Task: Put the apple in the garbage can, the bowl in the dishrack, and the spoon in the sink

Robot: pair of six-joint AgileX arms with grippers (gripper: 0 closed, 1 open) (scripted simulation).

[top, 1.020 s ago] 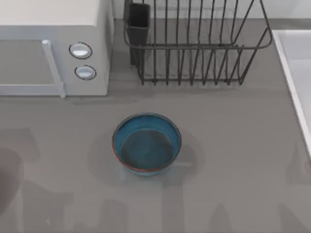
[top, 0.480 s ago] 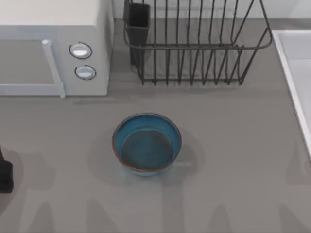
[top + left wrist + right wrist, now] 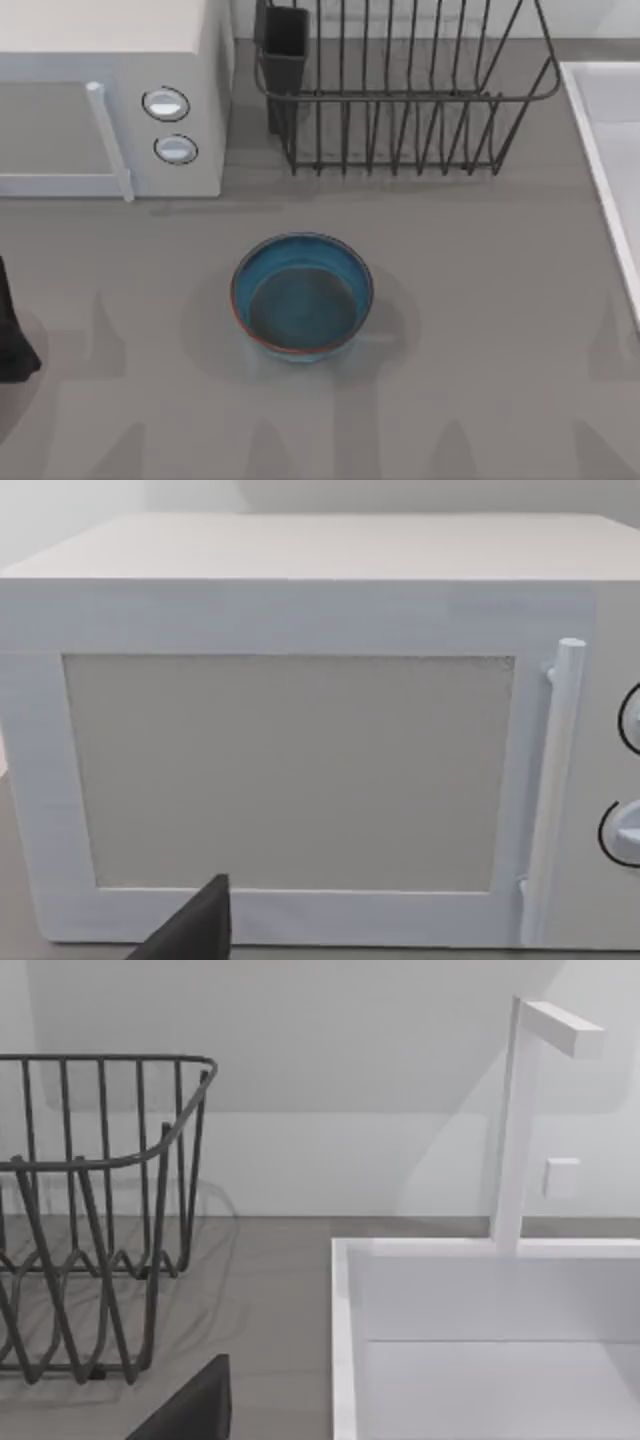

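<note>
- our left arm [image 3: 12, 330] had come further into the top view's left edge than half a second earlier, when just a small dark block sat lower there; we judged it was coming back to rest at that edge
- we couldn't tell how either gripper's fingers stood
- the bowl [image 3: 302, 296] sat upright and empty at centre frame, unmoved, the table [image 3: 480, 330] bare around it
- the dishrack [image 3: 400, 95] stood at upper centre, its black cutlery cup [image 3: 285, 45] at the corner by the microwave [image 3: 110, 100]
- the sink [image 3: 600, 150] lay along the right edge, its faucet [image 3: 515, 1120] rising behind it
- nothing lay between bowl and rack, though the rack's front wall must be cleared
</note>
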